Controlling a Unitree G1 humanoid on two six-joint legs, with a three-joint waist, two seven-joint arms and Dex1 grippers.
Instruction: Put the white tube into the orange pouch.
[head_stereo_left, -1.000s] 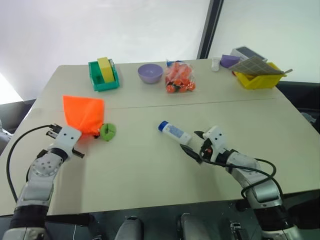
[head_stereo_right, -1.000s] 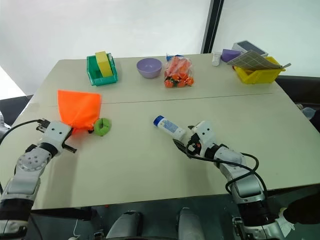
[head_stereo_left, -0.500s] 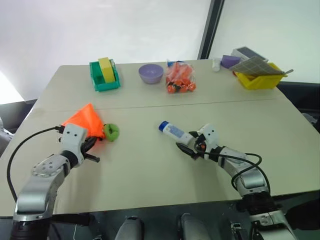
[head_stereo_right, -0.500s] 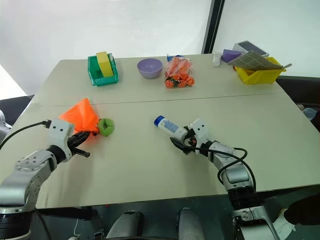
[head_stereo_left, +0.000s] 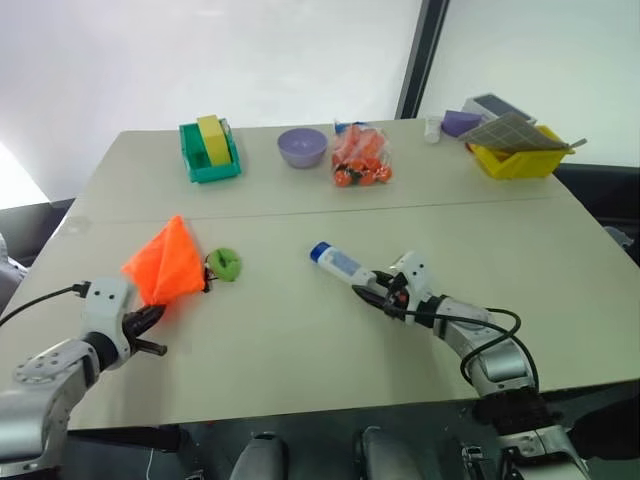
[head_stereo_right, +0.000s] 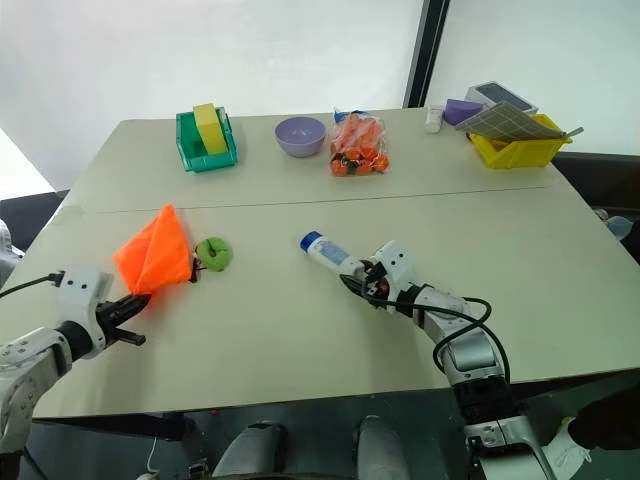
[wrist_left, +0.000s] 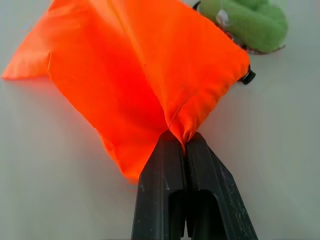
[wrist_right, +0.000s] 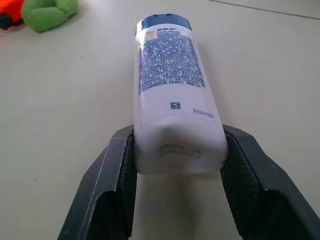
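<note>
Two grasps are in place, and you have the insertion itself left to do. Your left gripper is pinched tight on a fold of the orange pouch, which is lifted into a peak near the counter's left edge, its cord end with the green pull lying just beside it. Your right gripper has its fingers against both sides of the white tube's base end; the white tube lies on the counter near the middle, blue cap pointing toward the pouch, and I judge it not yet lifted. The tube and pouch are well apart, and I cannot tell whether the pouch mouth is open, so you likely need to get the opening facing the tube before you bring the tube across.

As for containers along the far edge: the green bin holds a yellow block, the purple bowl looks empty from here, the clear bag is full of orange-red items, and the yellow bin at the far right corner is covered by a grey checked sheet, so what it holds is hidden. A small white bottle stands next to it
</note>
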